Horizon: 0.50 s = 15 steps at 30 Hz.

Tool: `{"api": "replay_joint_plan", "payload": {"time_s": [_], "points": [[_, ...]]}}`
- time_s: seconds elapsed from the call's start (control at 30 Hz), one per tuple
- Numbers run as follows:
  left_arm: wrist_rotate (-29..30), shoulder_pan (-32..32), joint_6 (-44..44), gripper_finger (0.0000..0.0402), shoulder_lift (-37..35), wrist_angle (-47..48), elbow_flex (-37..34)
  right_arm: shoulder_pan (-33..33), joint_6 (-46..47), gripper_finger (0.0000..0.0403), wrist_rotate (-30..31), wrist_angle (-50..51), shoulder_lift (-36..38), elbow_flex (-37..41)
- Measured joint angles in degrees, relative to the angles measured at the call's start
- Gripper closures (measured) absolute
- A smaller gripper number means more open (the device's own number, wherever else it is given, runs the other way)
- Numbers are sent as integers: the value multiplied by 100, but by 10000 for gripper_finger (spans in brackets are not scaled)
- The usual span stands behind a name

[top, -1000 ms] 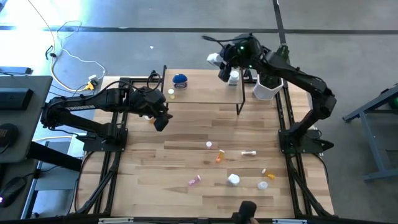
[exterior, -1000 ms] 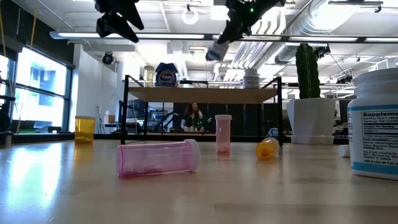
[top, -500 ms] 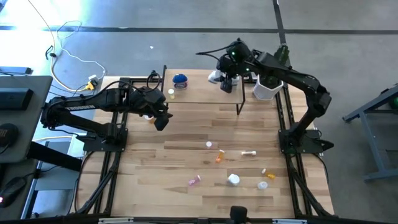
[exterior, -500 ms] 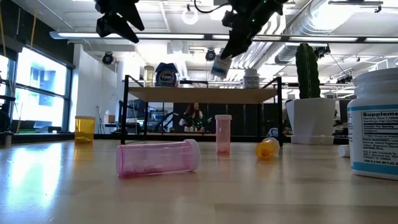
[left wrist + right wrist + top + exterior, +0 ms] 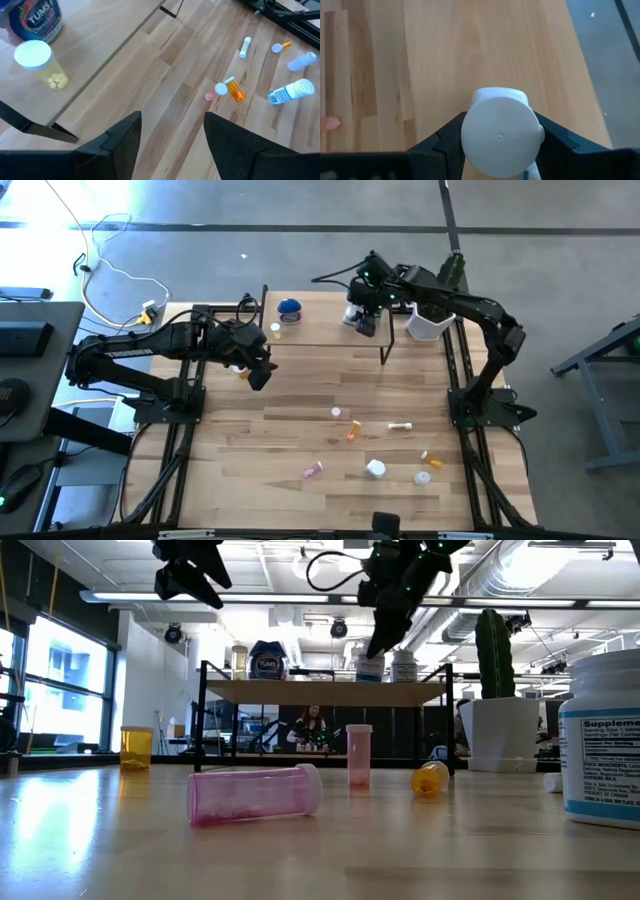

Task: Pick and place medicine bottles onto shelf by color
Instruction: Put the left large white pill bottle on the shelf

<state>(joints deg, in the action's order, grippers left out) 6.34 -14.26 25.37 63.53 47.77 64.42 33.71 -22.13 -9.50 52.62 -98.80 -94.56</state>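
Note:
My right gripper [image 5: 362,320] is over the shelf [image 5: 320,330], shut on a white medicine bottle [image 5: 370,666], whose white cap [image 5: 500,132] faces the wrist camera. A second white bottle [image 5: 404,667], a blue-lidded jar [image 5: 289,308] and a yellow bottle with a white cap [image 5: 40,62] stand on the shelf top. My left gripper [image 5: 255,370] hangs open and empty above the table, just off the shelf's near left corner; it also shows in the low view [image 5: 190,570]. My right gripper pinches the white bottle between its two fingers [image 5: 445,142], on opposite sides just below the cap [image 5: 492,97]. The fingers come from above, slanting down. The bottle stands upright with its base at the shelf top [image 5: 370,680]; whether it rests there I cannot tell.
A white hexagonal pot with a cactus [image 5: 428,323] stands right of the shelf. Several loose bottles lie on the near half of the table: a pink one [image 5: 255,793], an orange one [image 5: 352,430], white ones [image 5: 375,468]. A large white bottle [image 5: 603,735] stands close to the low camera.
My right gripper has gone down toward the shelf top with the white bottle, still shut on it. The bottle, tilted and well above the shelf a second ago, now stands upright at the shelf top beside the other white bottle.

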Motion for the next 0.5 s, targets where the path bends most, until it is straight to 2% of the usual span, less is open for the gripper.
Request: {"api": "replay_joint_plan", "payload": {"time_s": [0.5], "points": [[-121, 0, -1, 197, 0, -2, 0, 0, -44, 230, 9, 186, 2, 0]]}}
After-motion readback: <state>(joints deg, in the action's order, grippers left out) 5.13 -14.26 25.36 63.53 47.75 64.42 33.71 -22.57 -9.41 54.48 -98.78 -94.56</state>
